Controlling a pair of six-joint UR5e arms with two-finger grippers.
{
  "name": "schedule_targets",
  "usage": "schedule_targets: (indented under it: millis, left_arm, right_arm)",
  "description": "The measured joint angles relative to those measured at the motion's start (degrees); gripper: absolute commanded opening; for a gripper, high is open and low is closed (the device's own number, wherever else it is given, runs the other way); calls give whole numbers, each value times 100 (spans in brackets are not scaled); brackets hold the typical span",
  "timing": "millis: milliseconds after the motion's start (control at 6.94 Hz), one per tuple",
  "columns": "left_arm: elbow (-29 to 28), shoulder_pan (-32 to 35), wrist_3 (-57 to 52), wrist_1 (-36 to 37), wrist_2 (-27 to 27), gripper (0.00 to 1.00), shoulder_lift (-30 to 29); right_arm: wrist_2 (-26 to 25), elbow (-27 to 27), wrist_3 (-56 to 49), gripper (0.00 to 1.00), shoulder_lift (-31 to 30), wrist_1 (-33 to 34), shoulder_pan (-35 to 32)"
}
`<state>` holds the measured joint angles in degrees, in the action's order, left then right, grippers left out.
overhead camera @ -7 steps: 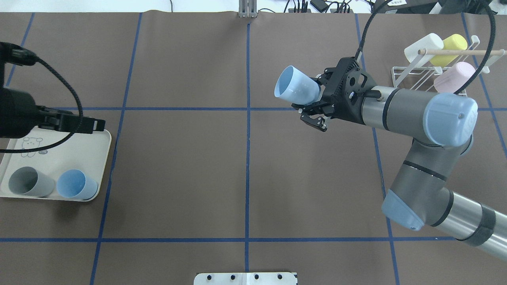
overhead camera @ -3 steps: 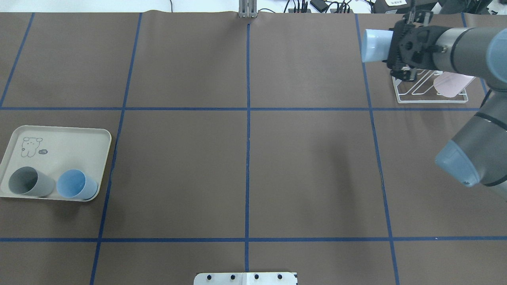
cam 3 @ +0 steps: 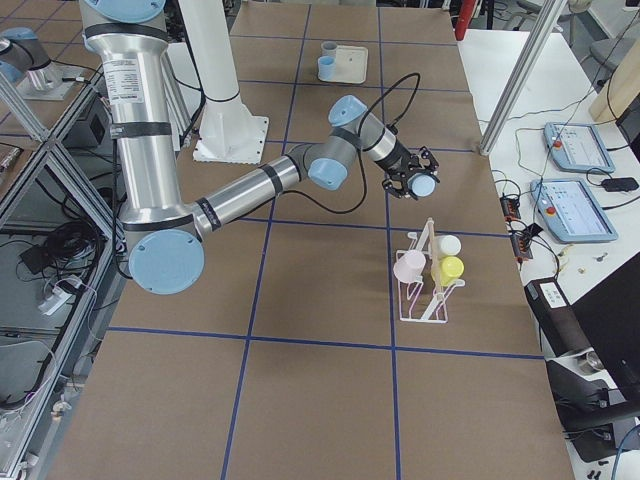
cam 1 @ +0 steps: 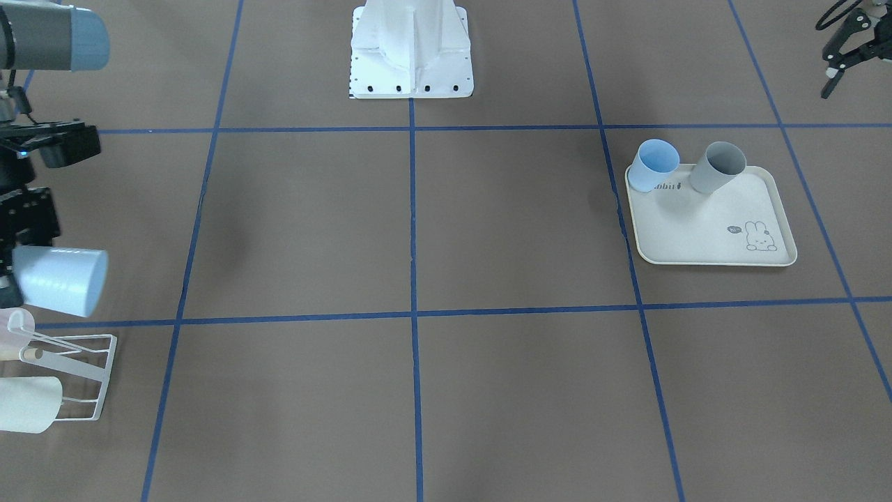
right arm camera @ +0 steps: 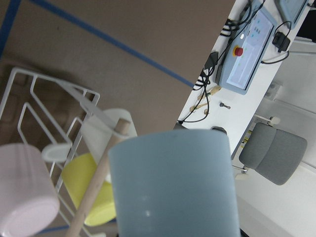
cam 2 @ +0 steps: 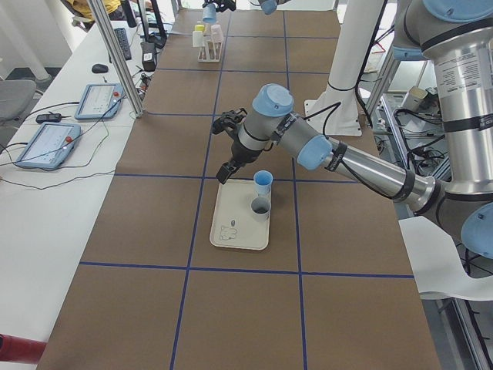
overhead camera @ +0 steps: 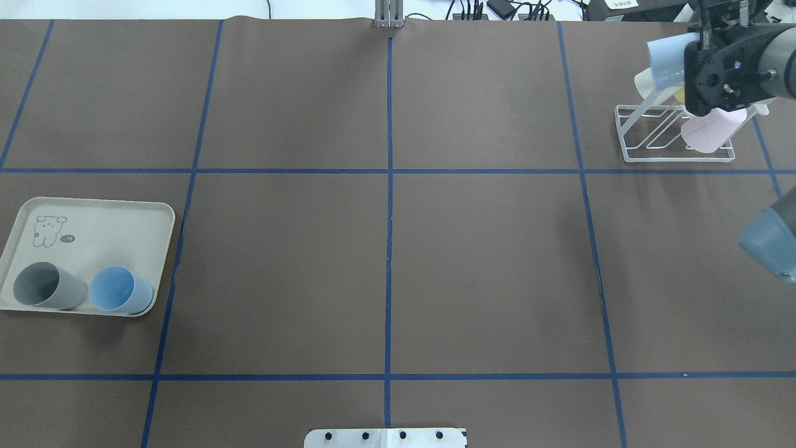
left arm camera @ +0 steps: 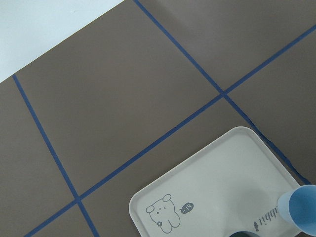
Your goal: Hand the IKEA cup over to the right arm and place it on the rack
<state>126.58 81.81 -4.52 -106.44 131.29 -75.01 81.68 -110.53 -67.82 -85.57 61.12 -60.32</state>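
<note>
My right gripper [overhead camera: 691, 61] is shut on a pale blue cup [overhead camera: 666, 55] and holds it on its side in the air, above the far-left end of the white wire rack [overhead camera: 653, 155]. In the right wrist view the cup [right arm camera: 173, 182] hangs over the rack's wooden dowel [right arm camera: 101, 177]. A pink cup [overhead camera: 709, 132], a white cup [right arm camera: 106, 131] and a yellow cup [right arm camera: 94, 197] sit on the rack. My left gripper [cam 1: 835, 66] is open and empty, in the air behind the cream tray [cam 1: 697, 230].
The tray [overhead camera: 106, 236] on the left part of the table carries a grey cup [overhead camera: 43, 285] and a blue cup [overhead camera: 118, 289]. The white robot base [cam 1: 411, 49] stands at the table's near middle edge. Blue tape lines cross the brown table.
My right arm has carried the pale blue cup from the table's middle to the far right, over the rack. My left arm has drawn back out of the overhead view.
</note>
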Motion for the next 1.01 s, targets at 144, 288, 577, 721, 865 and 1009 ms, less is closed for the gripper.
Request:
schedule_targets:
  millis: [144,288,577,721,865,1009]
  left_arm:
    - [-6,32,-27,0,78,100,21]
    - [-9,41,-31,0,174,100,27]
    - [1,45,1,0,235,100,30]
    - [9,45,29,0,243,100,30]
    - [13,46,42,0,246,100,31]
    - [18,46,46,0,247,100,31]
  right_arm:
    - [-500,-5,-359,0,-64,221,76]
    - [-939,-17,-485,0,-89,412,251]
    - [-1580,-38,-475,0,-161,648,609]
    - [-1795,-62,-431,0,-272,682,761]
    - [-2036,-86,-356,0,-400,699,949]
    - [-2226,-91,-269,0,-473,712,1121]
